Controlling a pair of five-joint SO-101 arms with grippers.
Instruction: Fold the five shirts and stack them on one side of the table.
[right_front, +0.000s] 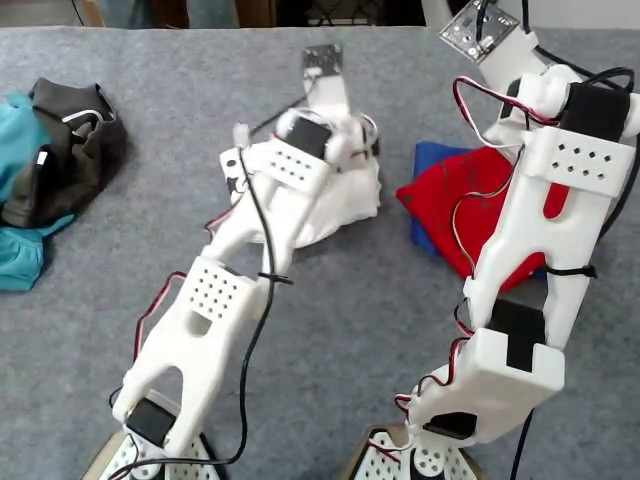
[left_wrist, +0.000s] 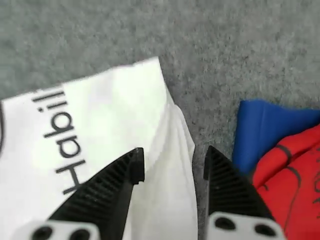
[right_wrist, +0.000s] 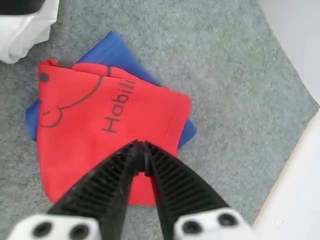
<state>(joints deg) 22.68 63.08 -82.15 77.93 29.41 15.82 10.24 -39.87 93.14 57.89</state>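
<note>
Between the left fingers (left_wrist: 227, 190), spread apart, runs the white shirt's (left_wrist: 100, 115) edge; can't tell if they touch it. Right fingers (right_wrist: 172, 182) pressed together, tips over the red shirt (right_wrist: 100, 125) near its edge, contact unclear. Red shirt lies folded on the blue shirt (right_wrist: 117, 47), just beside the white one on the grey worktop (right_front: 380, 320). Teal shirt (right_front: 15, 140) and dark shirt (right_front: 70, 160) are heaped together, well apart, on the left arm's side.
</note>
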